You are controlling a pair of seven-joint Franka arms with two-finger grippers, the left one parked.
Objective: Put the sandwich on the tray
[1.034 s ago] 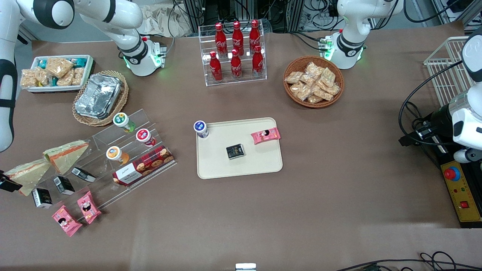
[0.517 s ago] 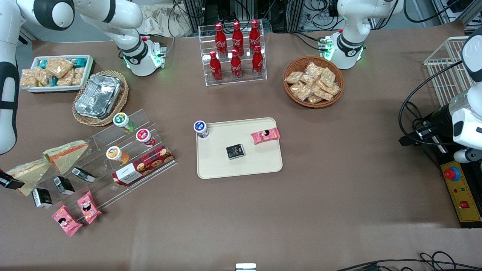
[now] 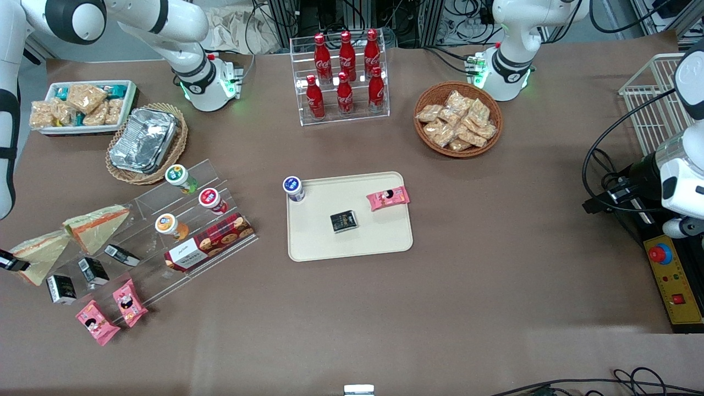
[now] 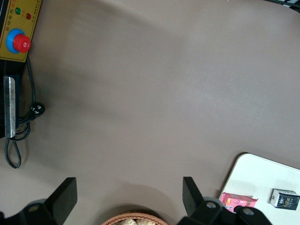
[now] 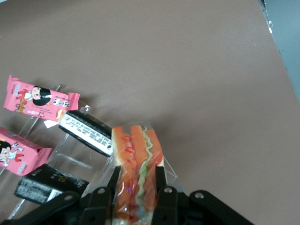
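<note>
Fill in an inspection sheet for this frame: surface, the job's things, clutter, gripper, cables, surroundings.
Surface: brown table cover.
Sandwich: between the gripper's fingers, at the clear display stand, toward the working arm's end.
Tray: mid-table, holding a pink snack packet and a small black carton; a blue-lidded cup at its corner.
Clutter: second wrapped sandwich, cola bottles, snack basket, foil container, white snack bin.
Gripper: shut on the sandwich, at the frame's edge in the front view.
Cables: black cable by the control box.
Surroundings: wire rack.
</note>
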